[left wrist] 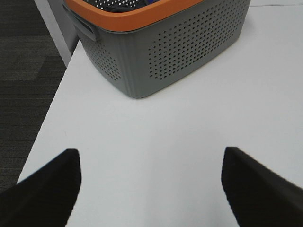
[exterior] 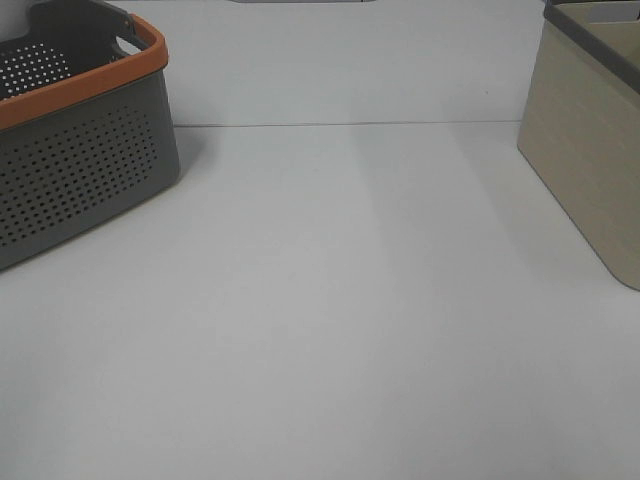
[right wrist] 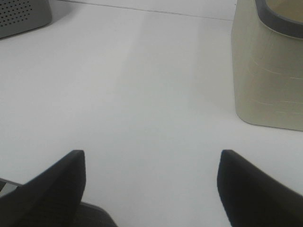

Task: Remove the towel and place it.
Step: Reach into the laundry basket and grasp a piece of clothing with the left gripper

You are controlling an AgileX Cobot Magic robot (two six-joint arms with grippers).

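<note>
A grey perforated basket (exterior: 85, 160) with an orange rim stands at the table's far left, and the left wrist view shows it (left wrist: 180, 47) close ahead. Just inside its rim a sliver of dark cloth, the towel (left wrist: 120, 5), shows; most of it is cut off by the frame edge. My left gripper (left wrist: 151, 189) hangs open over bare table short of the basket, holding nothing. My right gripper (right wrist: 151, 189) is open too, above the white table with nothing between its fingers. Neither gripper appears in the exterior high view.
A beige bin (exterior: 590, 150) with a dark grey rim stands at the far right, close to my right gripper (right wrist: 265, 71). The white table (exterior: 330, 300) stretches between basket and bin. Its left edge drops to dark floor (left wrist: 23, 71) beside the basket.
</note>
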